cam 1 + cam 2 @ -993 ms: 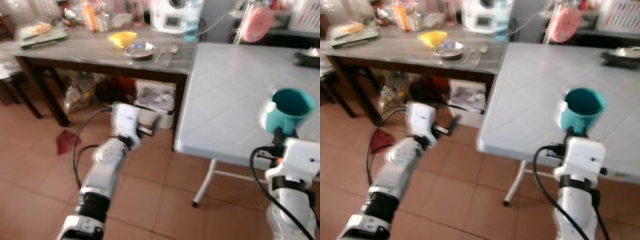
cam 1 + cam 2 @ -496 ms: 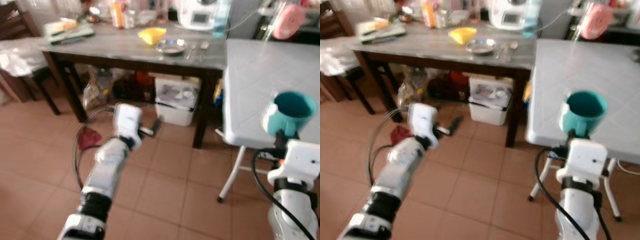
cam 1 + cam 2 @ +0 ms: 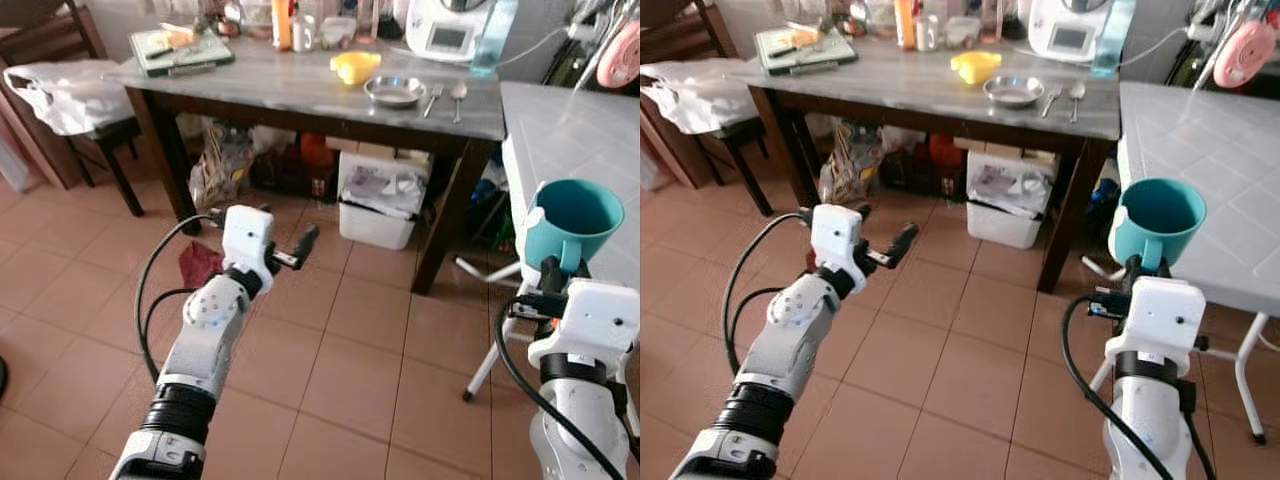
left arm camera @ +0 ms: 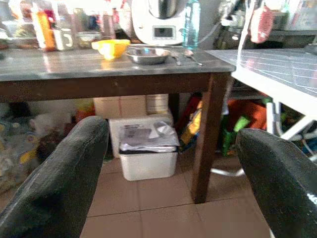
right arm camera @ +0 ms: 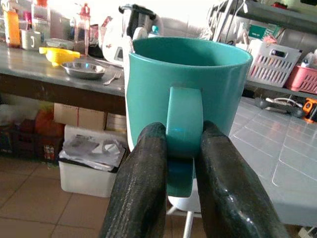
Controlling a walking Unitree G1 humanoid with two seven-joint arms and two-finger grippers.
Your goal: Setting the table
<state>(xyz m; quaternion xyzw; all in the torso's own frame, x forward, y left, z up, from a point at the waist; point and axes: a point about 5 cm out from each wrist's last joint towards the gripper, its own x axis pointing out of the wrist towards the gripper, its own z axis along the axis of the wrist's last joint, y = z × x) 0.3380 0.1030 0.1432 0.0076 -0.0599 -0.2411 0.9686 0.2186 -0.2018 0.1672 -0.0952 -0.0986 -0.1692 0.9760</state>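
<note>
Along the far wall sits the grey-topped table [image 3: 300, 90], and I've got a corner of the white table [image 3: 560, 140] at my right. Near the grey top's right edge sit a steel bowl [image 3: 394, 91], fork [image 3: 433, 98] and spoon [image 3: 458, 95]. My right gripper [image 5: 179, 163] pinches the teal mug [image 3: 571, 222] by its handle only, so a jolt could swing it loose. Left gripper [image 3: 290, 252] is spread, holding nothing.

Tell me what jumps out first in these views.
The teal mug, upright and pinched by its handle in the right tool, held beside the white table's edge. Ahead, the grey table carries a yellow bowl, a steel dish and cutlery. The left tool hangs open above the tiled floor.
</note>
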